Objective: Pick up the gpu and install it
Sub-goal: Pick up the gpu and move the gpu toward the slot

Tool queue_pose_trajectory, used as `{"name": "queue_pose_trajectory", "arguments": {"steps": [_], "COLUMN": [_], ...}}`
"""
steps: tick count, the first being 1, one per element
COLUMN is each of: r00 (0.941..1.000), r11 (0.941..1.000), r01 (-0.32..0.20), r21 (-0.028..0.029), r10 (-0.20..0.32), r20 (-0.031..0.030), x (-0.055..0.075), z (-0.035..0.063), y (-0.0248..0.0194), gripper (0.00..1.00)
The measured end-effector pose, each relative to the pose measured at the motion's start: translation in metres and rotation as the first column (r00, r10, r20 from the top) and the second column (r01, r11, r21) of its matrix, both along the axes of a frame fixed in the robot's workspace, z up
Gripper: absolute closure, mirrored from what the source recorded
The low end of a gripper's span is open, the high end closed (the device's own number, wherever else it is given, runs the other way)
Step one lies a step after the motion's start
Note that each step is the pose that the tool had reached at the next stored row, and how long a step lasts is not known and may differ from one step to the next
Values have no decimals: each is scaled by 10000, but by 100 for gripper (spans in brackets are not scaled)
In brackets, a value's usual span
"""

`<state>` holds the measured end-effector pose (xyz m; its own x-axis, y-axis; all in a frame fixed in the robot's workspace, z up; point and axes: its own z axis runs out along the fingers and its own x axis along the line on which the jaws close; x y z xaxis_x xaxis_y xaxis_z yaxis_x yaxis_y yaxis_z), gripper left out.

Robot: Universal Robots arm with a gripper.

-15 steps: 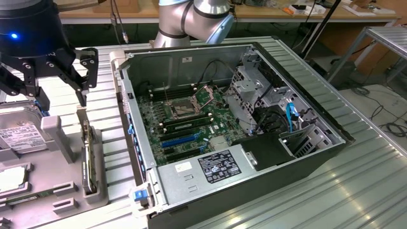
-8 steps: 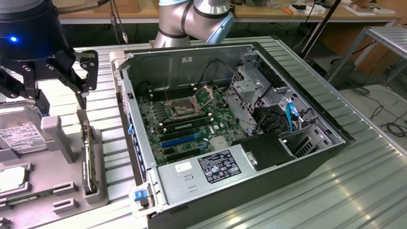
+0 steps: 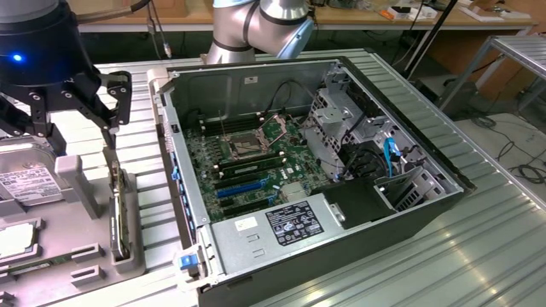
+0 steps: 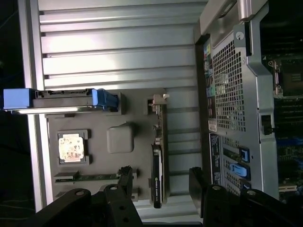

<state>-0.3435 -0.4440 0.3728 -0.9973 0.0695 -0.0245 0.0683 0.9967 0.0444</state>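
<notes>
- Nearest, at the exterior view's left, a grey holder tray [image 3: 85,276] sits on the ribbed metal counter [image 3: 482,246]. A narrow green memory stick [image 3: 34,263] lies in a slot along the tray's near edge.
- The gpu [image 3: 117,211] stands on its edge in a slot down the tray's right side, just beside the open computer case [image 3: 426,220]. It runs from near to far (its dark face with a small green mark shows in the wrist view [image 4: 157,182]).
- A little farther on the tray, left of the card, lies a silver hard drive [image 3: 25,185] with a white label.
- The tool [image 3: 83,137] hangs above the tray, over the card's middle. Its jaws stand wide apart and hold nothing. In the wrist view the two black fingers [image 4: 125,182] lie one on each side of the gpu, with a gap to the card on both sides.
- To the right, the case lies on its side with its panel off. The motherboard [image 3: 247,150] is exposed inside, with blue slots [image 3: 239,188] towards its near end.
- Farthest, the arm's silver base [image 3: 256,25] rises behind the case.
</notes>
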Motion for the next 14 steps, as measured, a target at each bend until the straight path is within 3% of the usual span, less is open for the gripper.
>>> {"name": "queue_pose_trajectory", "arguments": {"steps": [14], "r00": [10000], "r11": [10000], "r01": [1], "r21": [-1], "r10": [-1], "r20": [1], "x": [-12], "z": [-25], "y": [-53], "gripper": [40]}}
